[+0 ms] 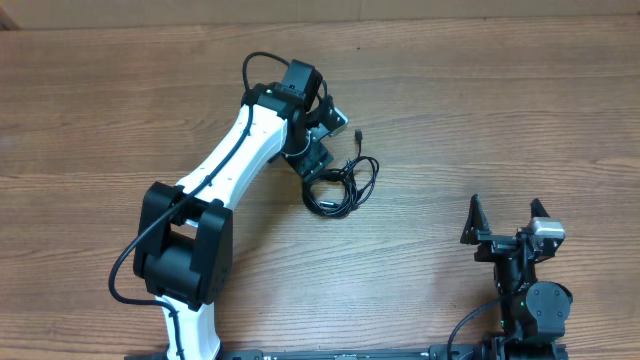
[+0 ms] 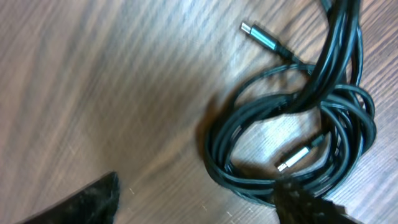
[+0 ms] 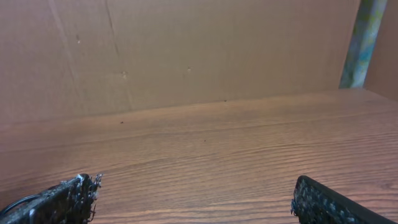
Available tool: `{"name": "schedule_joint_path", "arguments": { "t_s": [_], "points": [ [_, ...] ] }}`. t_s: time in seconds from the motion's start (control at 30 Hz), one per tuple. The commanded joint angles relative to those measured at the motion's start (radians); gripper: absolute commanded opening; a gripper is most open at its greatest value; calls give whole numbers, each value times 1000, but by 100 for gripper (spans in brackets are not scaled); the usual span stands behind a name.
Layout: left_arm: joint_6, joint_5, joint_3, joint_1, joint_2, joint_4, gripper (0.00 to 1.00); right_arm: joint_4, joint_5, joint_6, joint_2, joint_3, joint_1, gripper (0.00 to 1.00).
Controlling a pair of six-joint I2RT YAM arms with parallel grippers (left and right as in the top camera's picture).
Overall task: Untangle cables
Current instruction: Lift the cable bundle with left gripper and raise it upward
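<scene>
Cables (image 1: pixel 347 172) lie in one tangled coil mid-desk (image 1: pixel 480 90), long axis slanting, just on the right-arm side of the left fingers (image 2: pixel 93 202). Those stand spread, one tip above the coil's rim. Right fingers (image 3: pixel 62 202), spread and empty, sit well apart.

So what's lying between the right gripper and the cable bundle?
Nothing: in the overhead view, only bare wooden table separates the right gripper from the cable bundle.
</scene>
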Motion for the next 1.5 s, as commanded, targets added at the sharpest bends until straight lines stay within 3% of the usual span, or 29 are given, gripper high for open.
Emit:
{"name": "schedule_joint_path", "arguments": {
  "t_s": [0.0,0.03,0.17,0.37,0.5,0.67,0.93,1.0,1.13,1.23,1.37,1.47],
  "points": [
    [-119,-11,13,0,-5,-52,81,7,-2,-5,-10,-11,-1,100],
    [-150,-6,13,0,-5,-69,81,7,-2,-5,-10,-11,-1,100],
    [-301,45,9,0,-5,-118,58,7,-2,-5,-10,-11,-1,100],
    [-588,79,-53,-2,-5,-48,59,7,-2,-5,-10,-11,-1,100],
    [-795,24,-142,-2,-5,15,59,7,-2,-5,-10,-11,-1,100],
    [-895,8,-216,-3,-5,72,49,7,-2,-5,-10,-11,-1,100],
    [-933,8,-326,-25,-5,216,42,7,-2,-5,-10,-11,-1,100],
    [-933,8,-356,-30,-5,267,33,7,-2,-5,-10,-11,-1,100],
    [-892,6,-371,-31,-5,295,4,7,-2,-5,-10,-11,-1,100],
    [-805,1,-356,-11,-11,277,4,7,-2,-5,-10,-11,-1,100],
    [-807,-95,-255,60,-84,150,4,7,-2,-5,-10,-11,-1,100],
    [-694,-92,-158,106,-172,59,4,7,-2,-5,-10,-11,-1,100]
  ]
}}
